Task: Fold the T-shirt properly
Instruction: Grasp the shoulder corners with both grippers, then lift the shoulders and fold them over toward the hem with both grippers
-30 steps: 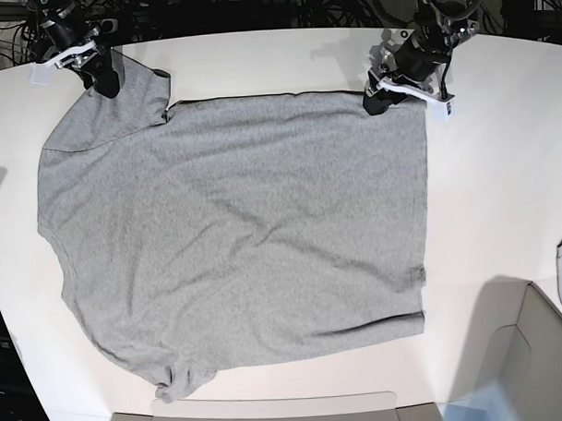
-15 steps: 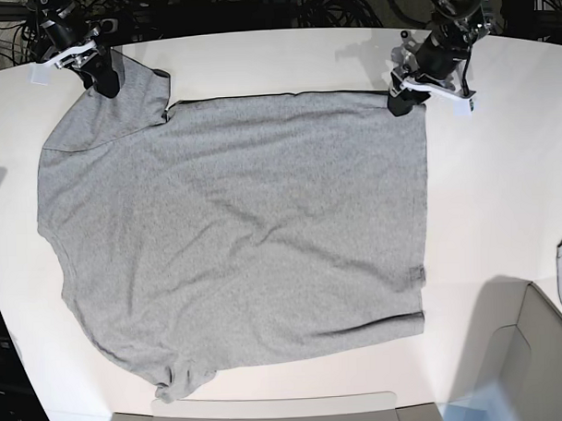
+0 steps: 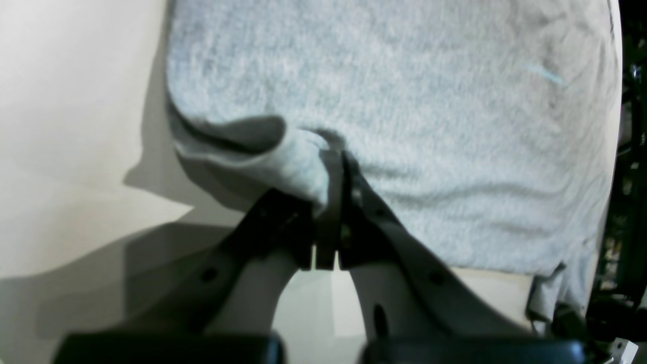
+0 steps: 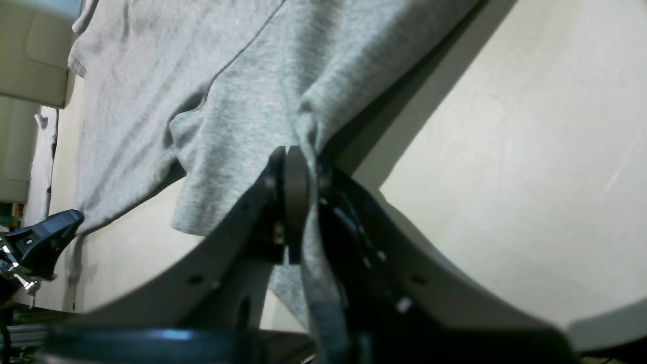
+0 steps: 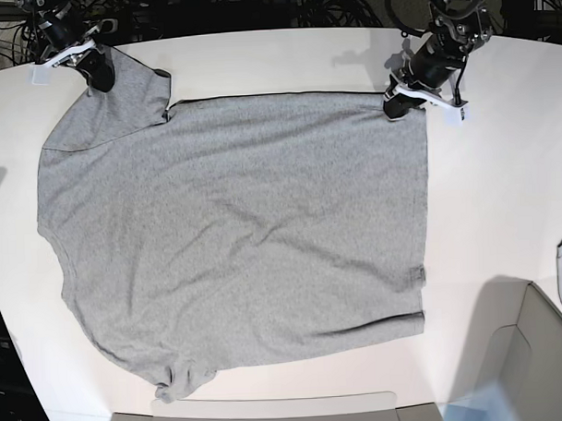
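lying spread flat on the white table (image 5: 502,193), the t-shirt (image 5: 235,221). reaching in from the far edge, both arms angled down: left gripper (image 5: 395,106) pinching closed on the hem corner, right gripper (image 5: 99,76) clamping tight on the sleeve edge, lifting cloth slightly.

No readable text, label, brand, number or sign anywhere. Plain heather-grey face of the T-shirt (image 5: 235,221) turned up across the middle of the base view, no lettering showing. Nothing legible on the white table (image 5: 502,193) or in either wrist view.
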Controlling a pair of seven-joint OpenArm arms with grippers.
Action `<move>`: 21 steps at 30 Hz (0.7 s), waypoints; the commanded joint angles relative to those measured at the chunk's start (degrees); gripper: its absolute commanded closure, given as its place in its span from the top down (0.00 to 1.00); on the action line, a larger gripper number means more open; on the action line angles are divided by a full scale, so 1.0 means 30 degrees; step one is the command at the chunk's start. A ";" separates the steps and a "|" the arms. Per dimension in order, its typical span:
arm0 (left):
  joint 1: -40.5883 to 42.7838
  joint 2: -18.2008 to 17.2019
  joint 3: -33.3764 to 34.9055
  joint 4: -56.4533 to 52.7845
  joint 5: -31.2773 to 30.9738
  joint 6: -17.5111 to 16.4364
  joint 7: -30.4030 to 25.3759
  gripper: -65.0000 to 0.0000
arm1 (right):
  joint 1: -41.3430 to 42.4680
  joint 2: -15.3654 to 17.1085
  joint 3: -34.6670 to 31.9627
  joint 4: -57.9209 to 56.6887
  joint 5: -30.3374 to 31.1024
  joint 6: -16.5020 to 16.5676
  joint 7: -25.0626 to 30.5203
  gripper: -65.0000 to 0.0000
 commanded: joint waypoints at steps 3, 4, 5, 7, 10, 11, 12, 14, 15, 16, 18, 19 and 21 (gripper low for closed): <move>0.0173 -0.0190 -0.0148 0.0360 0.0041 0.0000 -0.0084 0.00 | -0.0854 0.0486 0.0223 0.0271 -0.0415 -0.0669 -0.0621 0.00; 0.0232 -0.0190 -0.0148 0.0566 0.0041 0.0000 -0.0084 0.00 | -0.1059 0.0457 0.0516 0.0476 -0.0445 -0.0669 -0.0592 0.00; 0.0583 -0.0190 -0.0178 0.0859 0.0041 0.0000 -0.0113 0.00 | -0.1352 0.0398 0.1044 0.0769 -0.0474 -0.0640 -0.0592 0.00; 0.1404 -0.0190 -0.0207 0.1562 0.0041 0.0000 -0.0348 0.00 | -0.1762 -0.0071 0.1776 0.1473 -0.0562 -0.0640 -0.0592 0.00; 0.2371 -0.0190 -0.0764 0.2236 0.0041 0.0000 -0.0348 0.00 | -0.2436 -0.0598 0.2978 0.2586 -0.0562 0.0093 -0.0621 0.00; 0.2664 -0.0190 -0.1028 0.2324 0.0041 0.0000 -0.0348 0.00 | -0.2671 -0.0774 0.3330 0.2938 -0.0562 0.0503 -0.0621 0.00; 0.2898 -0.0190 -0.1291 0.2324 0.0041 -0.0058 -0.0348 0.00 | -0.2876 -0.1038 0.3623 0.3260 -0.0562 0.0826 -0.0621 0.00; 0.3309 -0.0190 -0.1789 0.2324 0.0041 -0.0058 -0.0348 0.00 | -0.3169 -0.1301 0.4062 0.3700 -0.0562 0.1089 -0.0651 0.00; 0.3572 -0.0190 -0.2053 0.2324 0.0012 -0.0088 -0.0348 0.00 | -0.3345 -0.1360 0.4238 0.3875 -0.0562 0.1089 -0.0651 0.00; 0.3748 -0.0190 -0.2258 0.2324 -0.0047 -0.0088 -0.0348 0.00 | -0.3491 -0.1419 0.4355 0.3963 -0.0562 0.1089 -0.0651 0.00; 0.4012 -0.0190 -0.2493 0.2587 -0.0017 -0.0117 -0.0348 0.00 | -0.3696 -0.1448 0.4414 0.4169 -0.0562 0.1089 -0.0651 0.00; 0.4071 -0.0190 -0.2581 0.2822 0.0012 -0.0117 -0.0318 0.00 | -0.3755 -0.1448 0.4414 0.4286 -0.0562 0.1089 -0.0651 0.00; 0.4276 -0.0190 -0.2581 0.3642 -0.0047 -0.0117 -0.0260 0.00 | -0.3755 -0.1448 0.4414 0.4696 -0.0562 0.1089 -0.0651 0.00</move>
